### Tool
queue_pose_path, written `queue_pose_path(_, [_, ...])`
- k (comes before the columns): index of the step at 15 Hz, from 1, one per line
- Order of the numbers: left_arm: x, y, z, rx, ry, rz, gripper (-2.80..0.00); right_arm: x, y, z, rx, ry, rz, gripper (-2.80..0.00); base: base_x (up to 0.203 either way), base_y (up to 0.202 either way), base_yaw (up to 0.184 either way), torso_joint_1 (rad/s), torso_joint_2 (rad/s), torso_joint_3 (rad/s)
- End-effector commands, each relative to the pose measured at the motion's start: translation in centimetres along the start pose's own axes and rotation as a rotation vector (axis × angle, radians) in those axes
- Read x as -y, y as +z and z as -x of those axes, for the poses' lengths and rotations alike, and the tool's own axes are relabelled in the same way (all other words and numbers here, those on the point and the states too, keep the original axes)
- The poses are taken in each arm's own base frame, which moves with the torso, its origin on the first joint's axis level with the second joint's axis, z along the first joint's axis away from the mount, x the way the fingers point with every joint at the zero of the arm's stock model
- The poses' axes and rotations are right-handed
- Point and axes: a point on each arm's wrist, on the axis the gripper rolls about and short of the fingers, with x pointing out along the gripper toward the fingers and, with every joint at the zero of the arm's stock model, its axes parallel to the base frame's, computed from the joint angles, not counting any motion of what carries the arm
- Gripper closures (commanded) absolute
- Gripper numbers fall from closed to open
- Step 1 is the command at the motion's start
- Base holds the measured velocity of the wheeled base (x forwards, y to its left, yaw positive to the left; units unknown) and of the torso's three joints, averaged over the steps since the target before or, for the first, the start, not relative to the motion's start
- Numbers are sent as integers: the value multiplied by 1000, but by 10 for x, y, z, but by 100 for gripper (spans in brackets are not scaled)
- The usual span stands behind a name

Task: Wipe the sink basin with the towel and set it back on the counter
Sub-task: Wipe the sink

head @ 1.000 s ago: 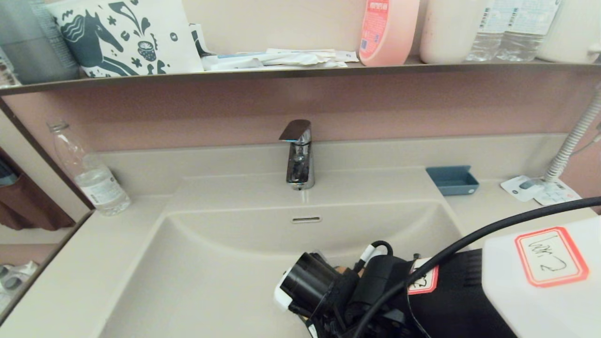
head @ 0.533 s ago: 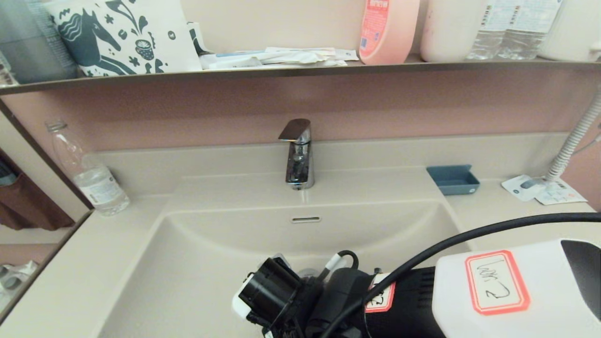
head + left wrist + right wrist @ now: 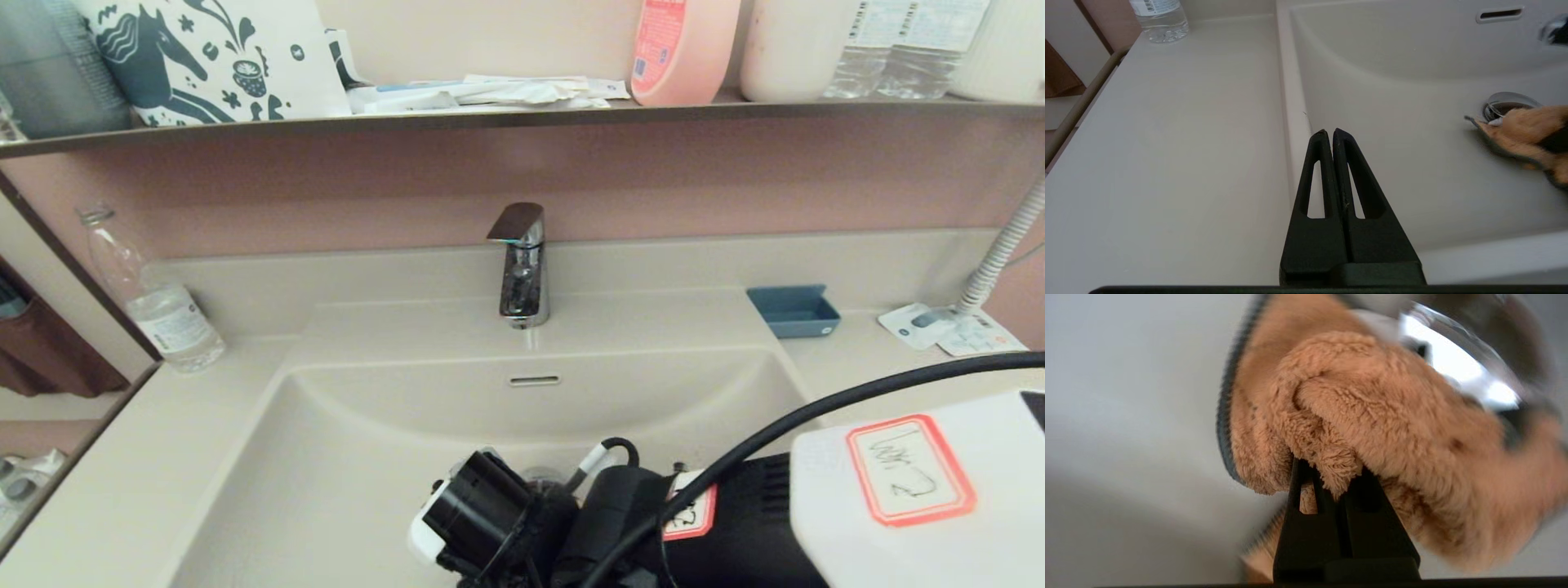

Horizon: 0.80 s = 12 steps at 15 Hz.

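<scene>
A bottle [image 3: 155, 306] stands on the counter [image 3: 122, 457] at the far left. The left gripper [image 3: 1329, 132] hangs over the sink's left edge, its fingers pressed together with nothing in them. In the middle, the tap [image 3: 520, 265] stands behind the sink [image 3: 343, 465]. The right gripper [image 3: 1327, 477] pinches the towel [image 3: 1372, 428] tight, low in the sink, touching the drain [image 3: 1506, 102].

black arm [image 3: 718, 531], white shell, red-bordered label [image 3: 910, 469], black cable [image 3: 816, 416]; black slotted fingers [image 3: 1327, 183].
</scene>
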Motion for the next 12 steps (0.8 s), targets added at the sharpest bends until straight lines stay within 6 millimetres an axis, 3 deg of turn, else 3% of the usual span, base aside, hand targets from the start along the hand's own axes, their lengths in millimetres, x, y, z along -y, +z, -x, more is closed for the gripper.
queue_pose_path(1, [0,0,0,-2,0,0,0,11,11,46,94,19,-33,0,0,0,0,0,0,0])
queue_pose_path(3, [0,0,0,-2,0,0,0,24,11,80,141,15,-51,0,0,0,0,0,0,0])
queue_pose_path(7, [0,0,0,-2,1,0,0,61,0,173,251,0,-97,0,0,0,0,0,0,0])
queue_pose_path(10, [0,0,0,-2,0,0,0,107,-26,241,313,-75,-180,0,0,0,0,0,0,0])
queue_pose_path(12, [0,0,0,-2,0,0,0,146,-46,272,332,-173,-294,0,0,0,0,0,0,0])
